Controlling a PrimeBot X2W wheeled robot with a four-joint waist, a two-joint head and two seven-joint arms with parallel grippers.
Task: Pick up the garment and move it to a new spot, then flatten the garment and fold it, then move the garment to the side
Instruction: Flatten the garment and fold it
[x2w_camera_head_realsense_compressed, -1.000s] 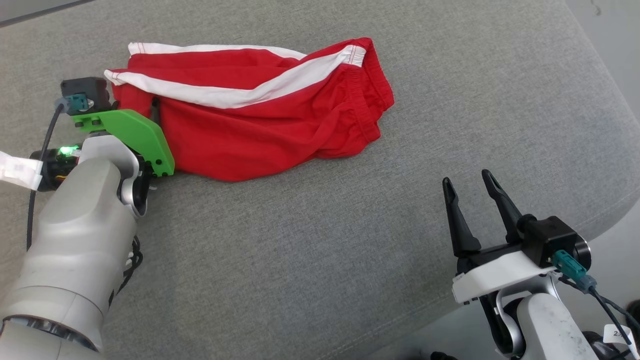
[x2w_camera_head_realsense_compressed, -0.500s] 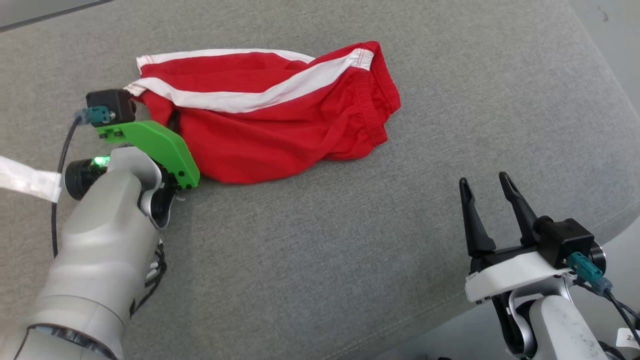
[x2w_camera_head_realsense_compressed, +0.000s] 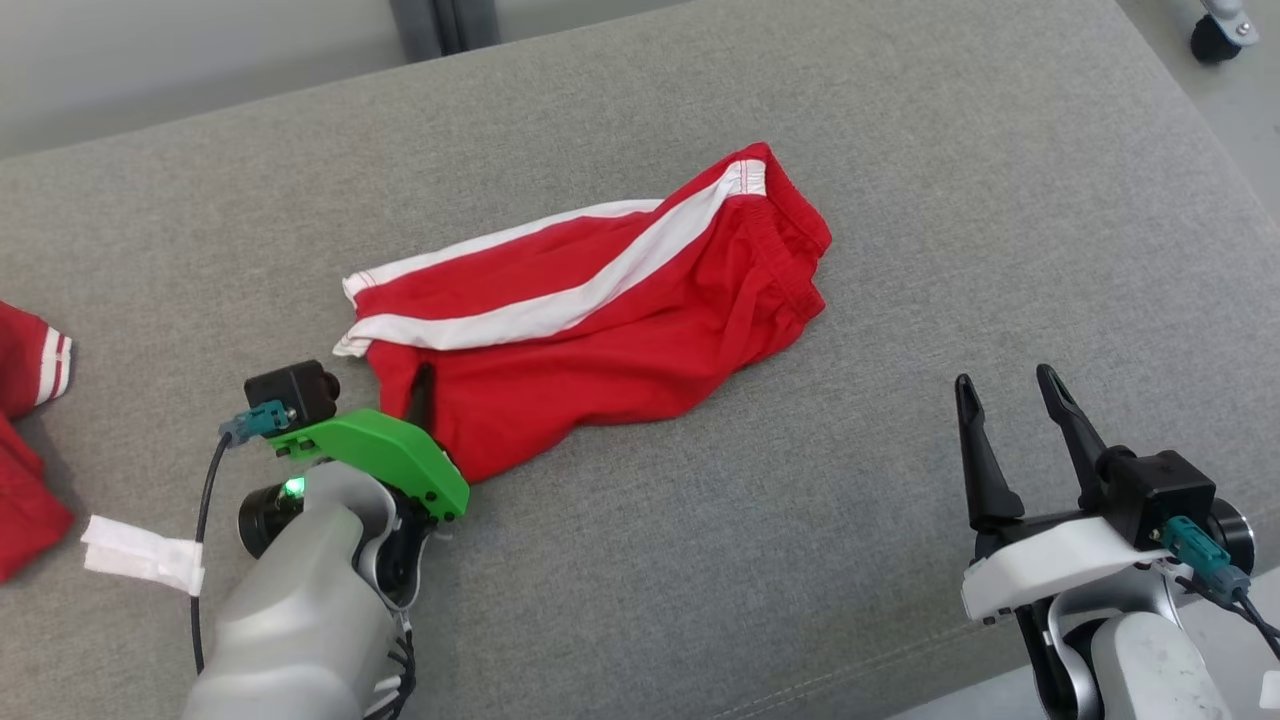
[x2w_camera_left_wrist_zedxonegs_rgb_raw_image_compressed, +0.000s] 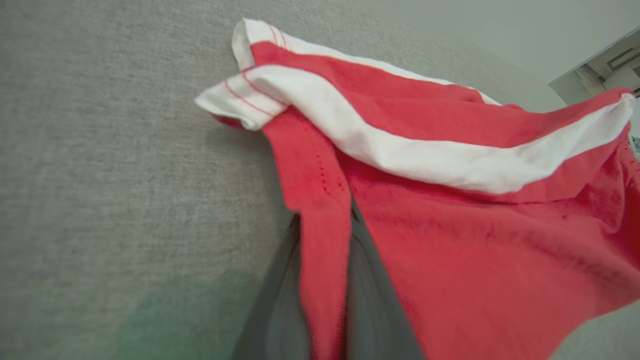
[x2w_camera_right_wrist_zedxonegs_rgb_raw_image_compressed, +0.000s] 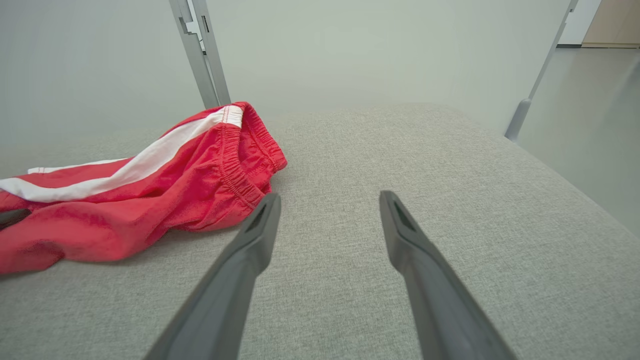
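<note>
The garment (x2w_camera_head_realsense_compressed: 600, 330) is a pair of red shorts with white side stripes, lying crumpled on the grey cushion (x2w_camera_head_realsense_compressed: 700, 560). My left gripper (x2w_camera_head_realsense_compressed: 420, 385) is shut on the garment's lower left hem. In the left wrist view a red fold of the garment (x2w_camera_left_wrist_zedxonegs_rgb_raw_image_compressed: 320, 260) is pinched between the two dark fingers. My right gripper (x2w_camera_head_realsense_compressed: 1010, 385) stands open at the lower right, apart from the cloth. The right wrist view shows the garment's waistband (x2w_camera_right_wrist_zedxonegs_rgb_raw_image_compressed: 235, 165) to the left of my open right gripper (x2w_camera_right_wrist_zedxonegs_rgb_raw_image_compressed: 330, 200).
Another red and white garment (x2w_camera_head_realsense_compressed: 25, 430) lies at the far left edge. A white label (x2w_camera_head_realsense_compressed: 140, 555) hangs off the left arm's cable. A metal post (x2w_camera_right_wrist_zedxonegs_rgb_raw_image_compressed: 200, 55) stands behind the cushion, and the cushion's right edge drops to the floor (x2w_camera_head_realsense_compressed: 1240, 110).
My left gripper has closed on the garment's hem. The head camera has shifted, bringing the second garment into view. The right gripper stays open.
</note>
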